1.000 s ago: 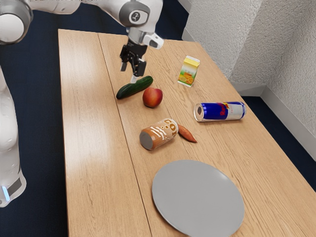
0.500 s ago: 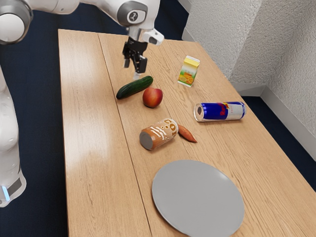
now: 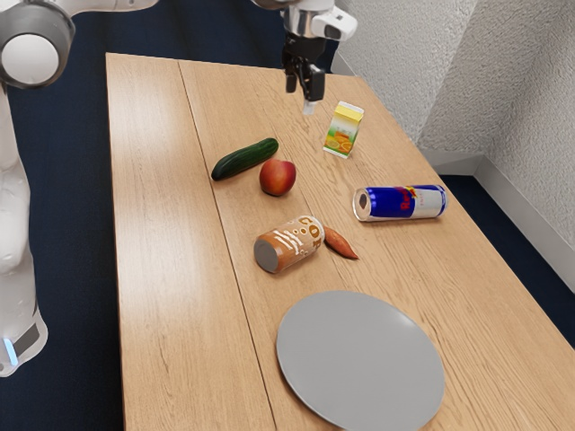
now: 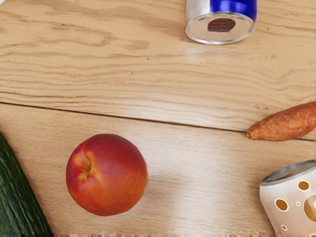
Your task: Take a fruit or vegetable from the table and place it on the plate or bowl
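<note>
Exterior view: gripper [image 3: 305, 97] hangs high over the table [image 3: 162, 269], near the juice carton [image 3: 343, 129], with its fingers apart and nothing between them. Peach [image 3: 278, 177] lies on the wood just beside the cucumber [image 3: 244, 158], well apart from the grey plate [image 3: 359, 359]. Wrist view frames the peach, so it's probably the target. The raised height probably serves to clear the clutter; no pick made yet.

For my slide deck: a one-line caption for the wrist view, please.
Peach, cucumber, sweet potato, a blue can and a spotted can lying on the wooden table.
</note>
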Controlling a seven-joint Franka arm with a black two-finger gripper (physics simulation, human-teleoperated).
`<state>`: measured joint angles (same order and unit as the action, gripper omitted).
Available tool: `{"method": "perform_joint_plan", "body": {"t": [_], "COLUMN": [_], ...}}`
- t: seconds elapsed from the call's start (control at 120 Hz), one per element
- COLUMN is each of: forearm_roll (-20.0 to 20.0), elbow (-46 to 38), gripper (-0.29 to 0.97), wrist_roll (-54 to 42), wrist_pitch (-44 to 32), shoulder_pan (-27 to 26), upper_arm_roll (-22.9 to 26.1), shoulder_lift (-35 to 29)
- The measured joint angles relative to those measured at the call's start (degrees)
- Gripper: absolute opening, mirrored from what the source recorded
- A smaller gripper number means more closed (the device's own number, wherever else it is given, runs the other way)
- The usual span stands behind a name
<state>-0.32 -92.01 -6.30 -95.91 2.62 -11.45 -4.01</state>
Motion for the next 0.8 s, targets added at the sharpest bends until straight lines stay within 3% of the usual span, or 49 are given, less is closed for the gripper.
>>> {"method": "perform_joint_plan", "body": {"t": [0.8], "forearm_roll": [-1.3], "elbow": [2.9], "gripper": [0.68], "wrist_roll": [5.2], "wrist_pitch": [1.8], "shoulder_pan": [-1.0], "upper_arm_roll": [-0.3], "shoulder_lift": [-0.5]}}
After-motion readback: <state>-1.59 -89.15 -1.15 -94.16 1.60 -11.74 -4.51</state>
